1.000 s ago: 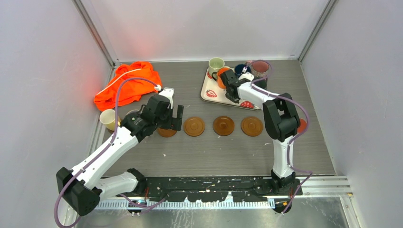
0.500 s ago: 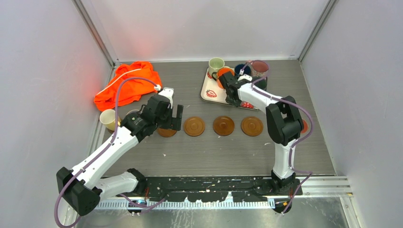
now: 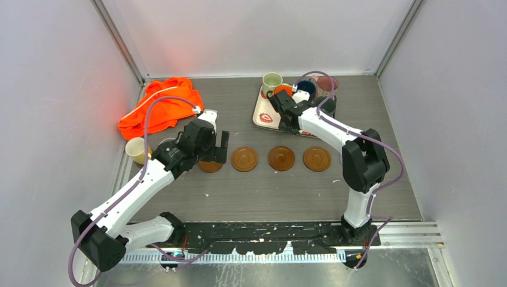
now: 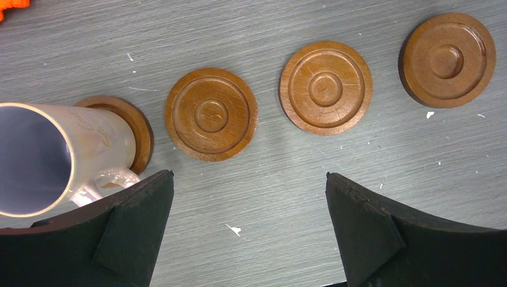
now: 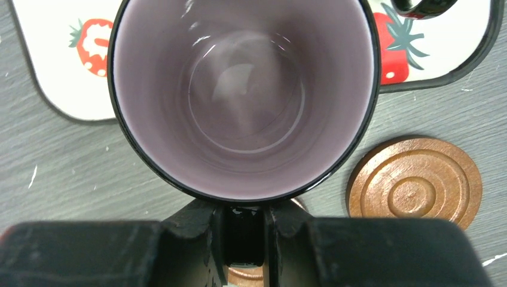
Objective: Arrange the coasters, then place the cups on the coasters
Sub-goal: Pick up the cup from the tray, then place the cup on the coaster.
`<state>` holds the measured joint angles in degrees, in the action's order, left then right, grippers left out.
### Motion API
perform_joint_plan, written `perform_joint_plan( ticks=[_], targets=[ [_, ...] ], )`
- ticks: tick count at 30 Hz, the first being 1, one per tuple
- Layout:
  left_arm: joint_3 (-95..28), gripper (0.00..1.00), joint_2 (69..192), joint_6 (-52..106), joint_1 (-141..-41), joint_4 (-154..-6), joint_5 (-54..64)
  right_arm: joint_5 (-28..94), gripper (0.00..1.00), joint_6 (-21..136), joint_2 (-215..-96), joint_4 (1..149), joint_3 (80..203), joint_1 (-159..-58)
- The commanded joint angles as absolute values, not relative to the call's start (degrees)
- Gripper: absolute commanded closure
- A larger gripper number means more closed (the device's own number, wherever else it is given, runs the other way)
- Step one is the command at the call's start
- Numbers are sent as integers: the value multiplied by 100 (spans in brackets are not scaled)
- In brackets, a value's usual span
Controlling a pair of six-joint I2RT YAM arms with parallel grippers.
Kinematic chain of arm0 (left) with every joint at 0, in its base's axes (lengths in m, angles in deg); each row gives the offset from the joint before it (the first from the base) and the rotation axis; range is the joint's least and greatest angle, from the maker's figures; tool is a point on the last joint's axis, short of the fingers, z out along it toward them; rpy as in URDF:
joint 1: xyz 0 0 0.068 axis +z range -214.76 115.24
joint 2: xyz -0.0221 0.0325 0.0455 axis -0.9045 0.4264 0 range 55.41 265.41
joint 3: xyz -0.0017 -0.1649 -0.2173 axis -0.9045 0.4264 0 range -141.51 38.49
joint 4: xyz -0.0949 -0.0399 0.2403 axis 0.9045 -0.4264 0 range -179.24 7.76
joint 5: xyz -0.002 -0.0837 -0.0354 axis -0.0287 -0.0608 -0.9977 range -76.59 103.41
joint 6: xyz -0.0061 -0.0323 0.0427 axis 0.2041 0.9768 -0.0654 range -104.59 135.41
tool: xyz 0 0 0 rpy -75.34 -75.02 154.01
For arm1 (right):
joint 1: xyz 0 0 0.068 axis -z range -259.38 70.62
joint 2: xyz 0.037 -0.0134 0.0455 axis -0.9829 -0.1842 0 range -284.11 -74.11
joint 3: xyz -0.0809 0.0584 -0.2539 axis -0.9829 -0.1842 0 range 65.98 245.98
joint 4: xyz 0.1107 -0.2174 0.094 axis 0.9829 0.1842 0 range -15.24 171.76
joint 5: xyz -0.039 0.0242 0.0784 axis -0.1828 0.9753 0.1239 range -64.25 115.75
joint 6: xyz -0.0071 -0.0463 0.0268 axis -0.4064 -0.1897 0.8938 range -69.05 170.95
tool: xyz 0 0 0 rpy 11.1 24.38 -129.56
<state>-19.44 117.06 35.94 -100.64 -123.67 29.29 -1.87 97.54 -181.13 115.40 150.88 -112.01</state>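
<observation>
Gripping a lilac-lined mug [image 5: 245,101] with a black rim, the right pincer [image 5: 245,224] is clenched tight on a dark part at the mug's near side. Beyond this pincer, past the mug, lies the white strawberry-print tray [image 5: 66,84], whose near edge the mug overlaps. Whether the mug rests on anything cannot be told. To the pincer's right, a ringed wooden coaster [image 5: 415,182] lies on the grey counter [image 5: 78,179].

The left pincer [image 4: 251,233] is released, its black fingers [image 4: 131,233] standing wide apart with only bare counter between them. Just beside its left finger, a pale pinkish mug [image 4: 60,155] stands on a dark brown coaster [image 4: 134,128], its handle turned toward the pincer. Ahead of this pincer, three wooden coasters sit in a row, apart from one another: the nearest coaster [image 4: 210,113], the middle coaster [image 4: 326,87] and the far coaster [image 4: 447,60], running off to its right.

From above, a pale green mug [image 3: 272,81] and a navy mug [image 3: 306,86] stand beyond the right pincer. A cream cup [image 3: 137,149] and an orange cloth [image 3: 158,107] lie to the left pincer's left.
</observation>
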Motion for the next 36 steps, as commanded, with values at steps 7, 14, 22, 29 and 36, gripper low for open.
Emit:
perform_joint_plan(
  ticks=[7,14,22,29,36],
  targets=[
    [-2474,0,11487,3864,-10043,-12600,3703,-144,100,9306,-17523,11389,15233,-11917],
    [-2969,0,11351,4044,-10038,-12755,4033,-15,100,9086,-17657,11369,15546,-12442],
    [-3191,0,11185,4179,-10042,-12685,4158,146,99,8918,-18032,11330,16066,-13013],
    [-3578,0,11104,4199,-10037,-12694,4424,217,100,8769,-18576,11314,16671,-13545],
    [-3816,0,10739,4161,-10041,-12452,4840,310,99,8614,-19048,11371,17274,-13861]
  ],
)
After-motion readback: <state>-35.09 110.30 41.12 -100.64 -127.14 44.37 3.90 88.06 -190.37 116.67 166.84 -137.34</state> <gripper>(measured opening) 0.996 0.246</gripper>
